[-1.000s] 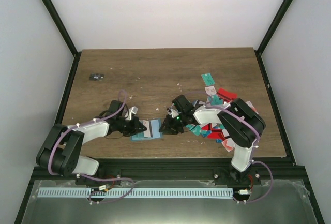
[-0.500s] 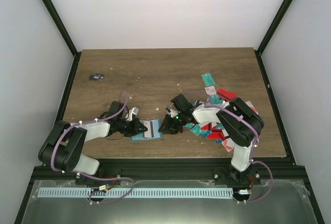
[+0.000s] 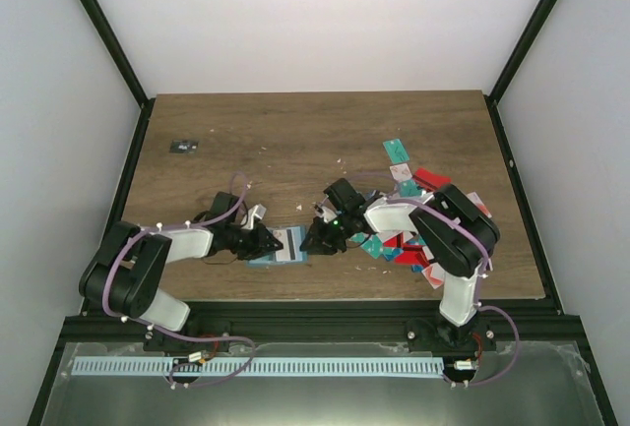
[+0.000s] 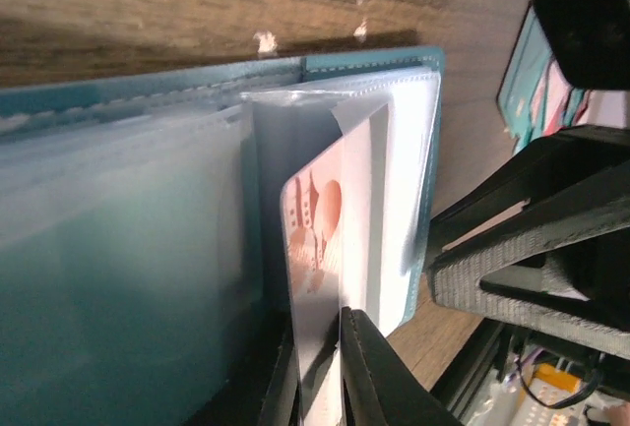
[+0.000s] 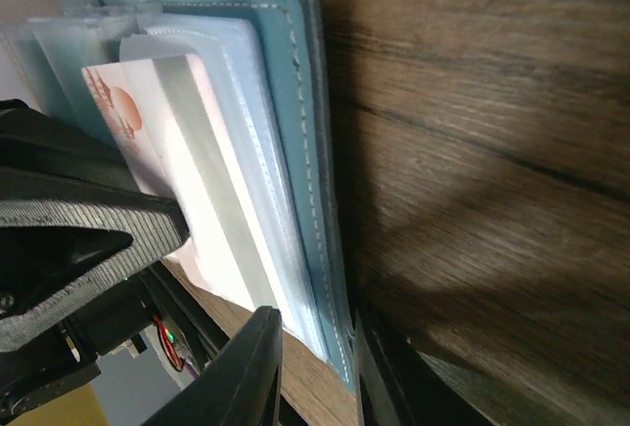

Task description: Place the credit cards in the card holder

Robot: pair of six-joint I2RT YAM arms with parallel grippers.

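Okay, the left claw [image 4: 317, 352] is slightly open around a white card [image 4: 330, 219] with a red print. The card lies against the clear sleeves of the holder [image 4: 118, 278], and I can't tell if it's inside a pocket. The right claw [image 5: 313, 335] is partly open around the holder's stitched teal cover edge on the wooden table [image 3: 295, 141]. The holder lies open near the front edge between both arms, with the loose cards [image 3: 413, 244] heaped just to its right. To do this well, I'd feed the card straight into one sleeve mouth, shallow and slow. Those film pockets look floppy and slick and could buckle, while the card is stiff and thin.
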